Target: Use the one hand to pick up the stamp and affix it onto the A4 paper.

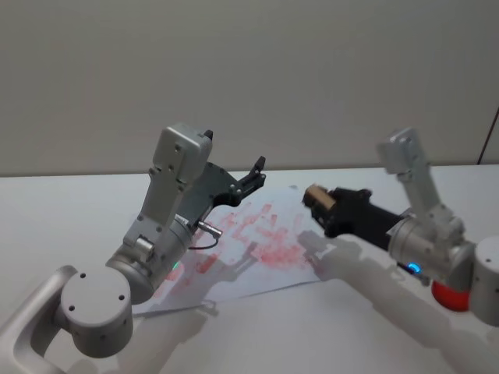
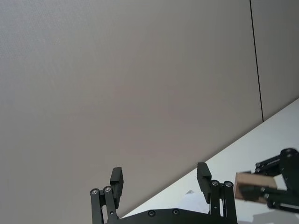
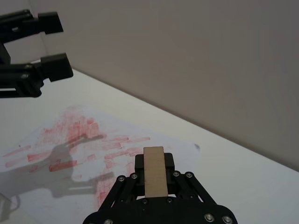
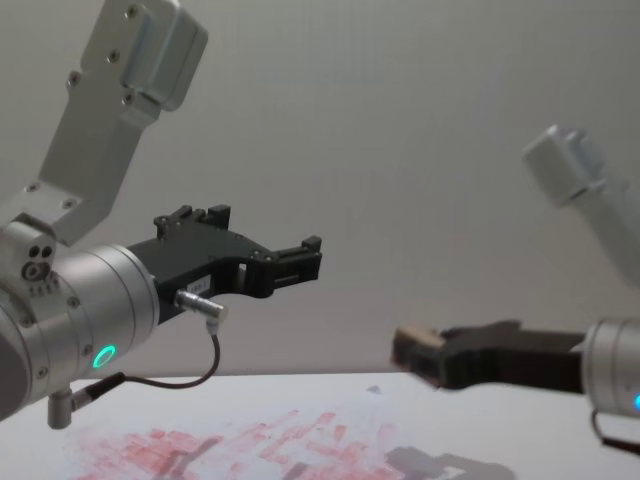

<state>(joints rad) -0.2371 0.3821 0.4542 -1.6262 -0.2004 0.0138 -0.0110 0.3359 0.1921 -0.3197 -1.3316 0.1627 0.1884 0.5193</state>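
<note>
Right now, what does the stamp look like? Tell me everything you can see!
The stamp is a small, light-brown block that looks like wood, plain and smooth, longer than it is wide. The right gripper is shut on it, pinching two opposite sides with black fingers, and one end pokes out in front. It is held up in the air by a corner of the paper and touches nothing else.

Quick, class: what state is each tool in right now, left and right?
Left tool: open, holding nothing.
Right tool: closed on the stamp.
</note>
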